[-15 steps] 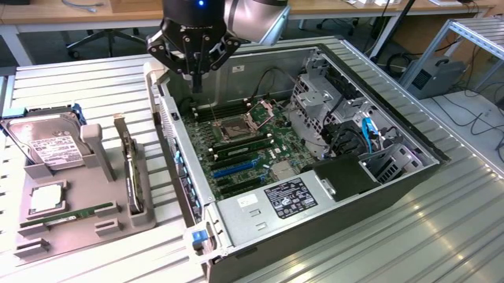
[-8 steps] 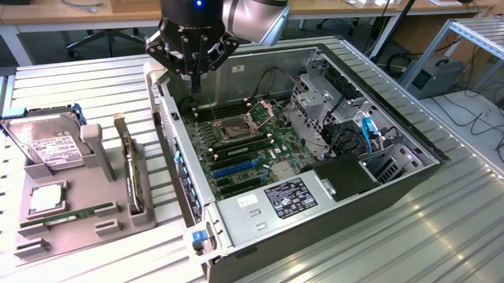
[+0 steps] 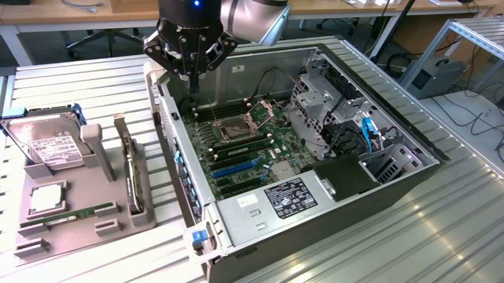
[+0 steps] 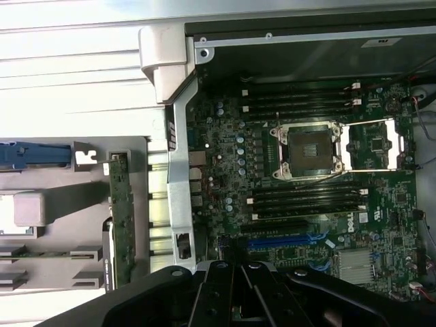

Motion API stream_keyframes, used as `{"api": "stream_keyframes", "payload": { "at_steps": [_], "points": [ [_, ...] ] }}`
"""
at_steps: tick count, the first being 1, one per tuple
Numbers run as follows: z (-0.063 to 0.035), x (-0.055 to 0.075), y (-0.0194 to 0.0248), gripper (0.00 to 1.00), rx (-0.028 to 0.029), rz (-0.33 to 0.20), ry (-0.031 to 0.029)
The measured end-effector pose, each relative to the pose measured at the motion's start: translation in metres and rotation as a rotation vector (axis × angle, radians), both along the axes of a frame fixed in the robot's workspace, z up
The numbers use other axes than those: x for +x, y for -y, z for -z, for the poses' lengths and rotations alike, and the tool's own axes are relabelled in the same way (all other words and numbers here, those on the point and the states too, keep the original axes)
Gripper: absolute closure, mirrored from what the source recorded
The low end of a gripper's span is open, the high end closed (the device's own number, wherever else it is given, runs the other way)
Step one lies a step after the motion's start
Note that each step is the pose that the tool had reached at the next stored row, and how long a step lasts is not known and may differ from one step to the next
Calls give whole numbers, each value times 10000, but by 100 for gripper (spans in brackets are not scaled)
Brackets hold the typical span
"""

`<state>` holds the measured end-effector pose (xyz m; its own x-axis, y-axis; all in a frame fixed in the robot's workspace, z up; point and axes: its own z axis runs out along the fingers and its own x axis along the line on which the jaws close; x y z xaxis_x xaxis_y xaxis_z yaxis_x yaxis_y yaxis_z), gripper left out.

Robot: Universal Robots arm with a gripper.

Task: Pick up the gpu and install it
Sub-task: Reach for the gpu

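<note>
Holder tray (image 3: 82, 236): grey moulded thing on the slatted metal table (image 3: 79, 82), far over on the exterior view's left.
Hard drive (image 3: 47, 147): silver with a white label, propped at a tilt in the tray's back pocket, with a blue bracket (image 3: 43, 112) just behind it.
Chip (image 3: 47, 197): small silver square lying flat in the tray, in front of the drive.
RAM stick (image 3: 67, 217): narrow green one, lying in its groove near the tray's front.
The gpu (image 3: 132, 171): standing on its long edge in the tray's rightmost slot, just beside the case wall. It's not installed, and nothing is touching it. In the wrist view it's the thin green-edged strip (image 4: 122, 218) next to the case rim.
Gripper (image 3: 193, 88): hovering over the back corner of the case on the tray side. Fingers are pinched together to a point and there's nothing in them. It sits apart from the gpu and higher up.
PC case (image 3: 331, 218): open side up, middle of the table.
Motherboard (image 3: 244, 147): empty CPU socket (image 3: 236, 128) with its latch frame flipped open, and blue expansion slots (image 3: 232, 169) in front of it (all bare).
Drive cage (image 3: 315, 103): grey metal, towards the exterior view's right, with a blue cable (image 3: 366, 132) beside it.
</note>
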<state>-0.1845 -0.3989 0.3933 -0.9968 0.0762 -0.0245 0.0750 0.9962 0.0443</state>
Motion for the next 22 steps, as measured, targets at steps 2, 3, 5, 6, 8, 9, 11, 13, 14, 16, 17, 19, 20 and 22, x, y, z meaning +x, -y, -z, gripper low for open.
{"api": "stream_keyframes", "payload": {
  "at_steps": [2, 3, 5, 6, 8, 9, 11, 13, 14, 16, 17, 19, 20, 22],
  "points": [
    [0, -6, 0, 89, 1, 0, 0],
    [0, -9, 0, 89, 0, 0, 0],
    [0, -15, 0, 89, 0, 0, 0],
    [0, -18, 0, 89, 0, 0, 0],
    [0, -24, 0, 89, 0, 1, 0],
    [0, -27, 0, 89, 0, 1, 0],
    [0, -34, 0, 89, 0, 1, 0],
    [0, -41, 0, 89, 0, 0, 0],
    [0, -44, 0, 89, 0, 1, 0],
    [0, -54, 0, 89, 0, 1, 0],
    [0, -59, 0, 89, 0, 1, 0],
    [0, -67, 0, 89, 1, 0, 0],
    [0, -70, 0, 89, 0, 0, 0],
    [0, -79, 0, 89, 0, 0, 0]
  ]
}}
